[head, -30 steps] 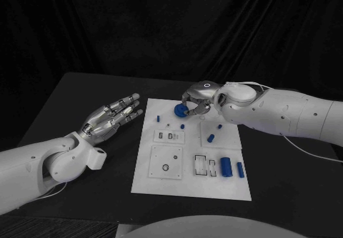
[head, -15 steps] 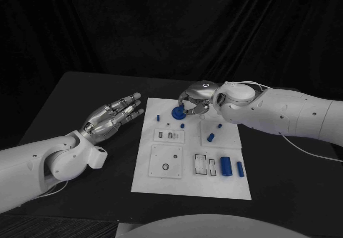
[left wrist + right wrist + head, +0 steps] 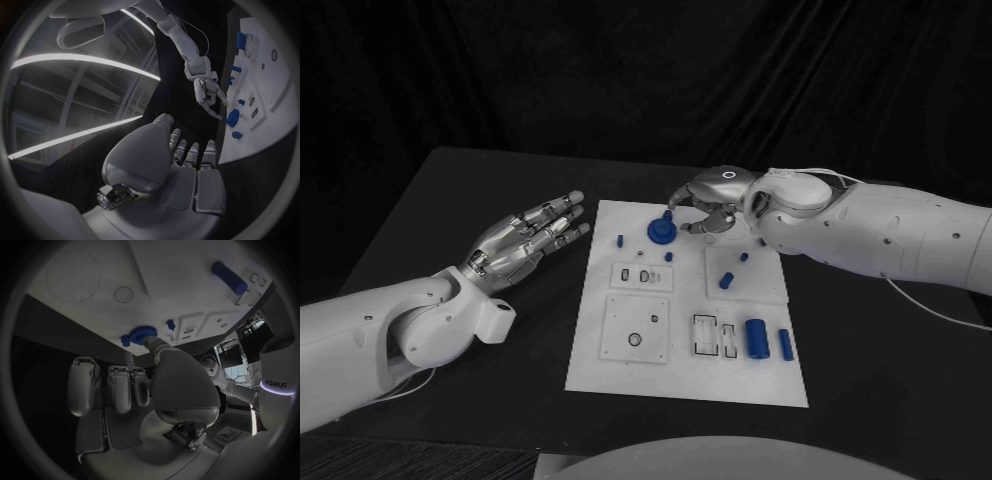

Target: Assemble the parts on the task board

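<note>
The white task board (image 3: 733, 380) lies mid-table. A blue gear (image 3: 662, 233) lies flat near its far edge. My right hand (image 3: 708, 205) hovers just behind the gear. In the right wrist view the thumb tip is just clear of the gear's rim, and the other fingers (image 3: 119, 385) stay off it. My left hand (image 3: 524, 240) floats left of the board, fingers spread, holding nothing. The left wrist view shows that hand (image 3: 175, 165), with the right hand (image 3: 203, 82) pointing at the gear (image 3: 232, 117).
Two blue cylinders (image 3: 756, 337) lie side by side at the board's near right. A smaller blue piece (image 3: 726, 279) and short pegs (image 3: 669, 255) stand mid-board. Recessed slots (image 3: 711, 332) sit beside the cylinders. Bare black table (image 3: 877, 380) surrounds the board.
The right hand lowered the gear from a tilted hold above the board onto the board's far edge, then drew back a little to the right. The left hand stayed put.
</note>
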Robot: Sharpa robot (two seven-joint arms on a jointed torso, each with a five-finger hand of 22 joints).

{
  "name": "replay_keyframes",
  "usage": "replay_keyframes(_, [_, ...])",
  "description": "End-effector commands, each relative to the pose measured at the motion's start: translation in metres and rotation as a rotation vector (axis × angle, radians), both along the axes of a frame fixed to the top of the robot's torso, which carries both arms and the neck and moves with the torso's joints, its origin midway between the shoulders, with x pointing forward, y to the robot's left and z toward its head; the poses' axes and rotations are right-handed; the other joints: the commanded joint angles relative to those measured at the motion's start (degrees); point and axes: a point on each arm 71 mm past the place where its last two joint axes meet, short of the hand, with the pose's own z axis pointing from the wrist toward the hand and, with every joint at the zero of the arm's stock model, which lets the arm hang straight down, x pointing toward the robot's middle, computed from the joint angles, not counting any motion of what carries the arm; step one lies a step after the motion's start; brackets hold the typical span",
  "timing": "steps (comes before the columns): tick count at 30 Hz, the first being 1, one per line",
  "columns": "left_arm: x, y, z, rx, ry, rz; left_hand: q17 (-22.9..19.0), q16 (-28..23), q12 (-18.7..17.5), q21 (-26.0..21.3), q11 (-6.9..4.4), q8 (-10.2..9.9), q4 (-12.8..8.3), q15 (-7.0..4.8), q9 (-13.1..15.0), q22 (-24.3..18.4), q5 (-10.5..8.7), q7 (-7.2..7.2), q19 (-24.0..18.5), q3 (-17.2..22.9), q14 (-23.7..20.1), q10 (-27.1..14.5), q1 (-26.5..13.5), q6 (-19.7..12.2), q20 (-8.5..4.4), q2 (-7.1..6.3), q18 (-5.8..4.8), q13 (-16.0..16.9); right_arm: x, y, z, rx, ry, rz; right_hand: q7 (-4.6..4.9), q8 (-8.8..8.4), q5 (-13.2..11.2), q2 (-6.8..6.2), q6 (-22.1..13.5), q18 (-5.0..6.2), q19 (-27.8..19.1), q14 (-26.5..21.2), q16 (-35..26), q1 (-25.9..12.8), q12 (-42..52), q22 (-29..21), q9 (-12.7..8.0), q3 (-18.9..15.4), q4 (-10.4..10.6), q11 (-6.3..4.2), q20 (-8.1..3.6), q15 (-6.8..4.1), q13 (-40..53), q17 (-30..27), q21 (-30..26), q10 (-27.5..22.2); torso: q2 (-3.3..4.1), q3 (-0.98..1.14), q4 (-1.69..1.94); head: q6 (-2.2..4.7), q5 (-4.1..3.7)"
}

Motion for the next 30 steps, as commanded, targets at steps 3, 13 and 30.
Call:
replay_keyframes(3, [-0.001,0.0,0.002,-0.012,-0.006,-0.009,0.0,-0.3,0.3,-0.3,0.1,-0.1,0.0,0.43,0.0,-0.1,0.09,0.43,0.0,0.5,0.0,-0.3,0.6,-0.1,0.42,0.19,0.83,-0.1,-0.007,-0.019,0.016,0.048,-0.073,-0.017,0.5,0.62,-9.0,-0.04,3.9,0.2,1.1,5.7,0.6,0.3,0.2,11.3,-0.6,-1.1,0.1,0.39,0.59,0.63,15.1,14.0,0.7,6.0,-0.1,0.03,-0.17,0.2,-0.06])
replay_keyframes(13, [-0.002,0.003,0.002,-0.007,-0.006,0.0,0.0,-0.3,0.3,-0.3,0.11,-0.1,-0.1,0.44,0.0,0.0,0.16,0.47,0.0,0.5,0.0,-0.2,0.6,0.0,0.44,0.17,0.84,0.0,-0.042,-0.092,0.044,0.114,-0.163,-0.124,0.41,3.06,-18.9,-0.87,7.5,-0.58,2.9,6.0,1.5,0.4,0.2,12.8,-0.1,-5.0,3.3,0.38,0.61,0.58,15.1,15.1,3.9,6.0,-0.19,-0.11,-0.53,0.1,-0.2])
replay_keyframes(30, [-0.001,0.003,0.002,-0.007,-0.005,0.0,0.0,-0.2,0.4,-0.3,0.11,0.0,-0.1,0.45,0.0,0.0,0.2,0.49,0.1,0.6,0.0,-0.2,0.6,0.1,0.45,0.12,0.84,0.0,-0.066,-0.156,0.023,0.098,-0.146,-0.266,0.01,2.49,-20.7,-2.87,4.3,-0.68,3.2,5.9,1.1,1.6,0.2,13.0,-1.1,-7.6,7.3,0.07,0.23,0.15,15.1,14.6,4.3,6.0,-0.03,0.1,-0.58,-0.24,-1.4])
